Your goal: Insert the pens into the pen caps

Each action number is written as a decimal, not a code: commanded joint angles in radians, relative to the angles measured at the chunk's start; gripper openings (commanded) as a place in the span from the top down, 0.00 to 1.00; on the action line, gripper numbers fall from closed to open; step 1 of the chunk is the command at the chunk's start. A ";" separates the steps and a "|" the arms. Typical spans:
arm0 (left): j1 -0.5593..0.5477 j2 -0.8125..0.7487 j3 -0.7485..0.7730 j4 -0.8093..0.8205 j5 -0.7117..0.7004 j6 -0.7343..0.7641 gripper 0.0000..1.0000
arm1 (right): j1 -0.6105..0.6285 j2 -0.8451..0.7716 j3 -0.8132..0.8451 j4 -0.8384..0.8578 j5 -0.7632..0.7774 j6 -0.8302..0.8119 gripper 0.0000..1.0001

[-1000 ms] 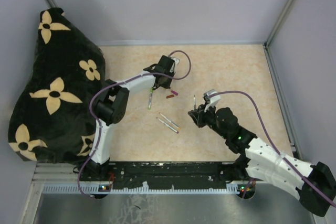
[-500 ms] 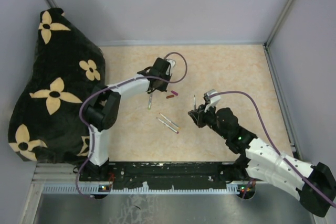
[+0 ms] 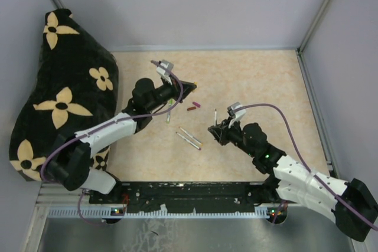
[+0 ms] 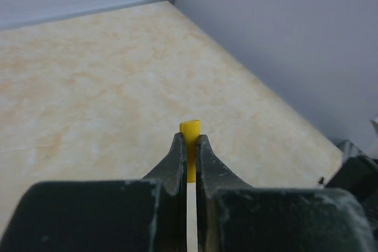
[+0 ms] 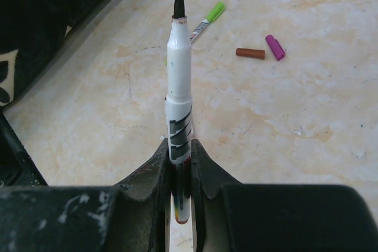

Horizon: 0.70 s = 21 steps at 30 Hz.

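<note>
On the table [image 3: 260, 81], my right gripper [image 5: 179, 146] clenches a pen [image 5: 178, 75], tip bared outward to meet a cap. My left gripper [image 4: 189, 149] pinches the yellow cap [image 4: 189, 129] for it. Dark red cap [image 5: 250, 53] and magenta cap [image 5: 274, 47] lie waiting beyond.

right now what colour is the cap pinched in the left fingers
Yellow. The cap shows best in the left wrist view, clamped between the left fingers.

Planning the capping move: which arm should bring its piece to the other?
Left, probably: the left hand is lifted with the yellow cap and free to travel, while the right hand holds a pen tip-up.
</note>
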 commanded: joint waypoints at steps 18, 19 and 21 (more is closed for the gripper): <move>-0.146 0.097 -0.209 0.845 0.169 -0.412 1.00 | -0.002 0.059 -0.064 0.343 -0.153 0.034 1.00; -0.151 0.102 -0.209 0.856 0.170 -0.413 1.00 | -0.003 0.059 -0.064 0.346 -0.159 0.035 1.00; -0.164 0.114 -0.208 0.874 0.169 -0.414 1.00 | -0.003 0.059 -0.067 0.353 -0.162 0.035 1.00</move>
